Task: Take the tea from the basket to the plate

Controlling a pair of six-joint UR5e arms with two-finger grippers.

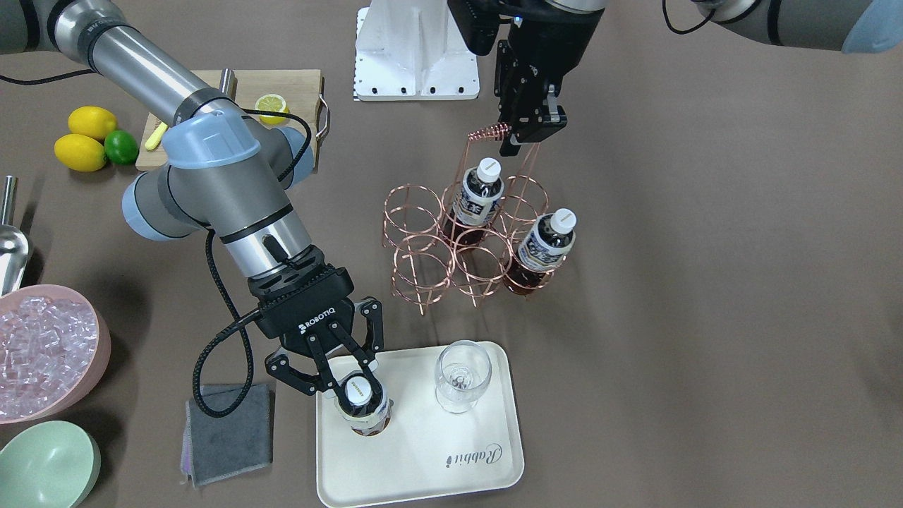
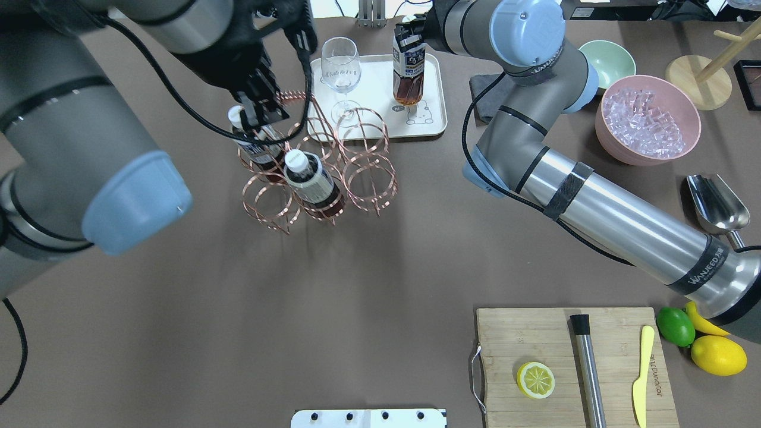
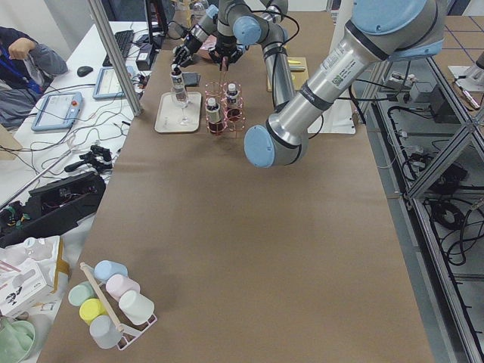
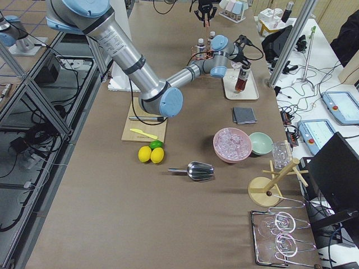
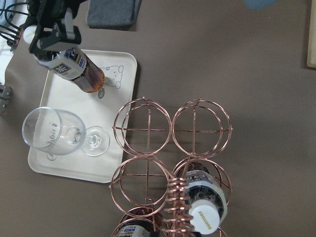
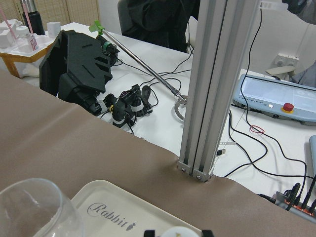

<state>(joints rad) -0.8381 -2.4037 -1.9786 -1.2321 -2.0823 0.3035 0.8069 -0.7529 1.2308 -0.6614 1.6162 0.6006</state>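
The cream plate (image 1: 437,451) lies at the table's operator side. One tea bottle (image 1: 363,413) stands upright on it, and my right gripper (image 1: 358,386) is shut on its neck from above; it also shows in the overhead view (image 2: 409,71). The copper wire basket (image 1: 423,247) hangs in the air with two more tea bottles (image 1: 480,194) (image 1: 547,243) in its cells. My left gripper (image 1: 518,141) is shut on the basket's coiled handle (image 1: 490,130). The left wrist view shows the basket (image 5: 148,128), the plate (image 5: 64,168) and the held bottle (image 5: 74,64).
A clear stemmed glass (image 1: 462,374) stands on the plate beside the bottle. A grey cloth (image 1: 229,434), a pink bowl of ice (image 1: 42,349) and a mint bowl (image 1: 46,466) lie by the plate. A cutting board (image 2: 571,362) with lemon half sits near the robot.
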